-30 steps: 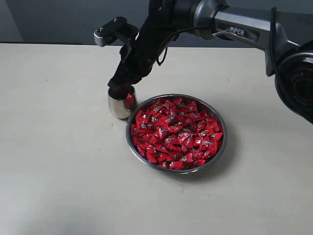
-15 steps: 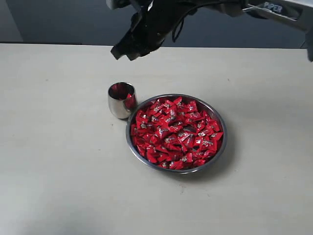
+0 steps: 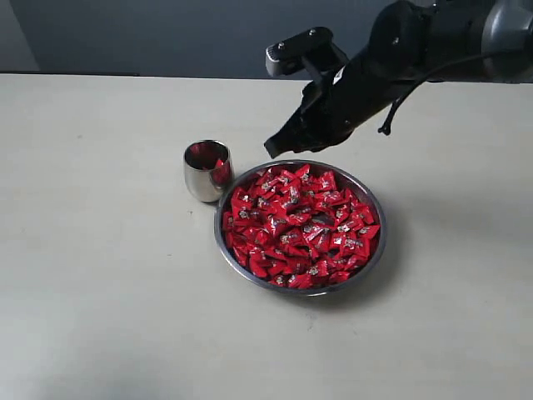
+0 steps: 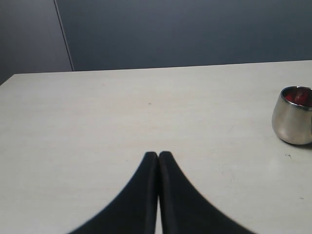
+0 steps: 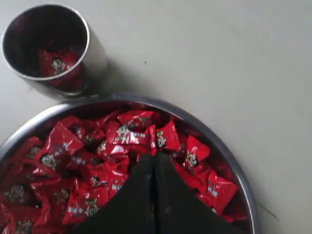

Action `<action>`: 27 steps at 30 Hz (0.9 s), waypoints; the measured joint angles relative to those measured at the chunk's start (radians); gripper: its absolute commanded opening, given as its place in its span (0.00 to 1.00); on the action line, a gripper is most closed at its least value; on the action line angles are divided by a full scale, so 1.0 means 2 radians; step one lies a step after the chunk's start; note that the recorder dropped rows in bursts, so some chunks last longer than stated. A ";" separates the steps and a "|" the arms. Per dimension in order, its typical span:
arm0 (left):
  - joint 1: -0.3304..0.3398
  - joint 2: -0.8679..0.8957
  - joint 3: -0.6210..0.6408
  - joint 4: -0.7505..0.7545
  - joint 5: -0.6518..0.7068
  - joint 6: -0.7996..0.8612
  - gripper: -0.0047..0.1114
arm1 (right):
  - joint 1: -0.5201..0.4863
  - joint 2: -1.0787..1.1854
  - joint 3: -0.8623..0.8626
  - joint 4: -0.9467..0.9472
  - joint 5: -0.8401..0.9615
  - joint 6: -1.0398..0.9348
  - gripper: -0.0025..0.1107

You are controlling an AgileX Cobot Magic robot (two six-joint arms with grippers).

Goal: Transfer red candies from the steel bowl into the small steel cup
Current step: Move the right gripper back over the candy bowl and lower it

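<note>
Progress: early | Done: your small steel cup (image 3: 206,171) holds at least one candy | Left: steel bowl (image 3: 301,291) heaped with red candies (image 3: 300,225) | Hands: right gripper (image 5: 155,157) and left gripper (image 4: 158,155) clenched, empty

A pale cream table (image 3: 100,317) runs back to a dark grey-blue wall (image 3: 125,33).

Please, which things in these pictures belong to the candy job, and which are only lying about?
Belong to the job:
- red candies
- steel bowl
- small steel cup, candy inside
- right fingers, shut, over the bowl

Not part of it:
- table, only supporting
- left fingers, shut, apart from the cup
No stray objects are visible.
</note>
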 measured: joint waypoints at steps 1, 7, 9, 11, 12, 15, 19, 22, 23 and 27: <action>0.000 0.000 0.000 0.000 0.000 0.000 0.04 | 0.000 0.000 0.000 -0.007 0.004 0.000 0.02; 0.000 0.000 0.000 0.000 0.000 0.000 0.04 | -0.001 0.016 0.001 -0.026 0.013 0.001 0.02; 0.000 0.000 0.000 0.000 0.000 0.000 0.04 | -0.002 0.025 0.001 -0.029 0.013 0.007 0.02; 0.000 0.000 0.000 0.000 0.000 0.000 0.04 | -0.002 0.033 0.001 -0.029 0.012 0.016 0.02; 0.000 0.000 0.000 0.000 0.000 0.000 0.04 | -0.002 0.036 0.001 -0.029 0.012 0.021 0.02; 0.000 0.000 0.000 0.000 0.000 0.000 0.04 | -0.002 0.050 0.001 -0.028 0.012 0.035 0.02; 0.000 0.000 0.000 0.000 0.000 0.000 0.04 | -0.002 0.059 0.001 -0.018 0.012 0.041 0.02; 0.000 0.000 0.000 0.000 0.000 0.000 0.04 | -0.002 0.059 0.001 -0.011 0.012 0.044 0.05; 0.000 0.000 0.000 0.000 0.000 0.000 0.04 | -0.002 0.060 -0.001 -0.010 0.012 0.047 0.08; 0.000 0.000 0.000 0.000 0.000 0.000 0.04 | -0.002 0.061 -0.023 -0.009 0.017 0.063 0.26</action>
